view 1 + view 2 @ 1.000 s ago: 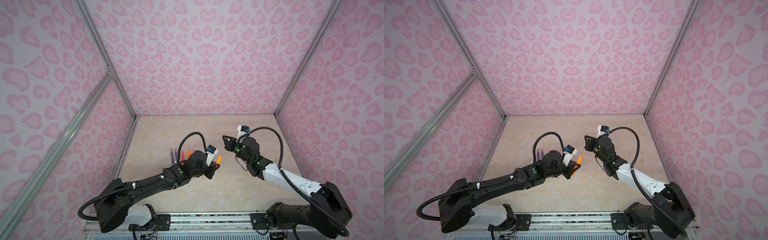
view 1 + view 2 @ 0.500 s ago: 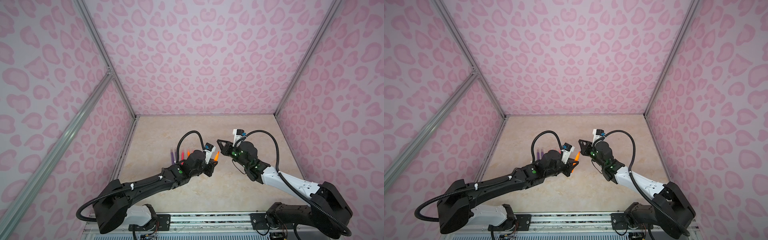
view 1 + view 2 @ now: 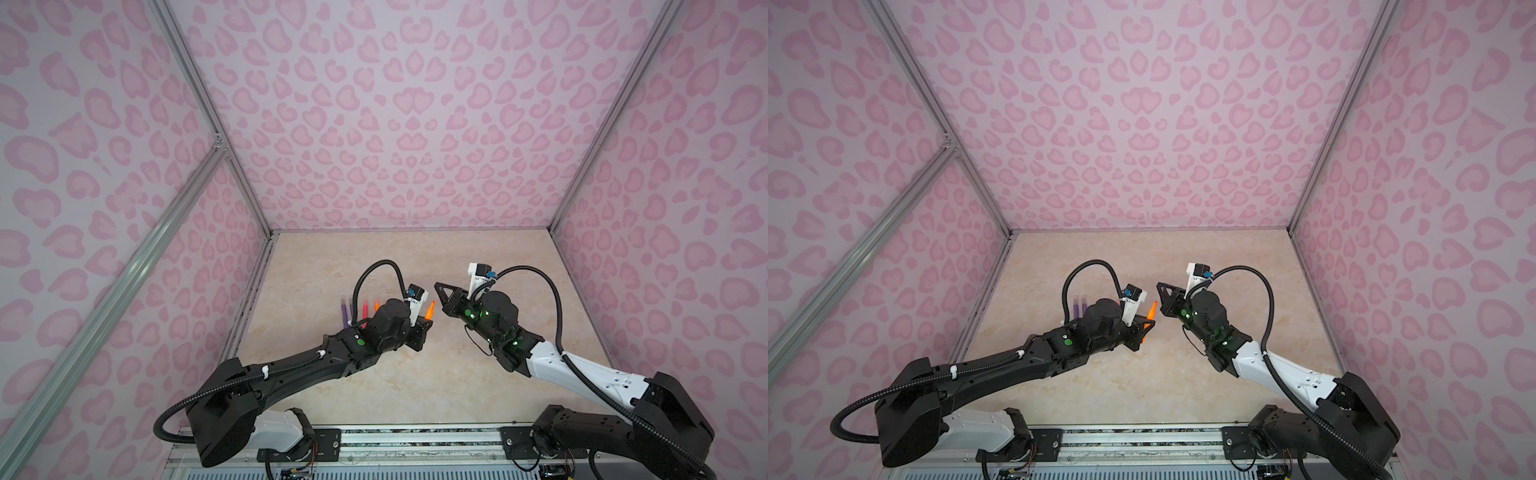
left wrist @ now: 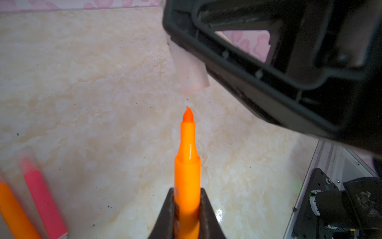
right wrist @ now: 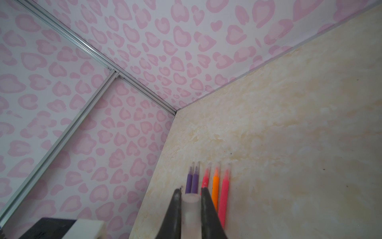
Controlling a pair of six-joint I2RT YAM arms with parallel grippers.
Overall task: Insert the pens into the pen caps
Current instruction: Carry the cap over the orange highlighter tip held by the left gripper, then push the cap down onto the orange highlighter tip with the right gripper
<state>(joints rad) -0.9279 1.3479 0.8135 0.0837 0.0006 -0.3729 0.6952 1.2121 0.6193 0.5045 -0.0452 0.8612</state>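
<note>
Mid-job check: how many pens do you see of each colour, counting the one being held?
Purple pens: 2
Pink-red pens: 2
Orange pens: 2, one of them held in the left end effector
Total: 6

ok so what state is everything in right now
orange pen: uncapped, gripped in the air, tip just short of the cap
cap: gripped, nothing in it yet
left fingers: shut on the orange pen
right fingers: shut on the cap
five pens: lying in a row, capped
</note>
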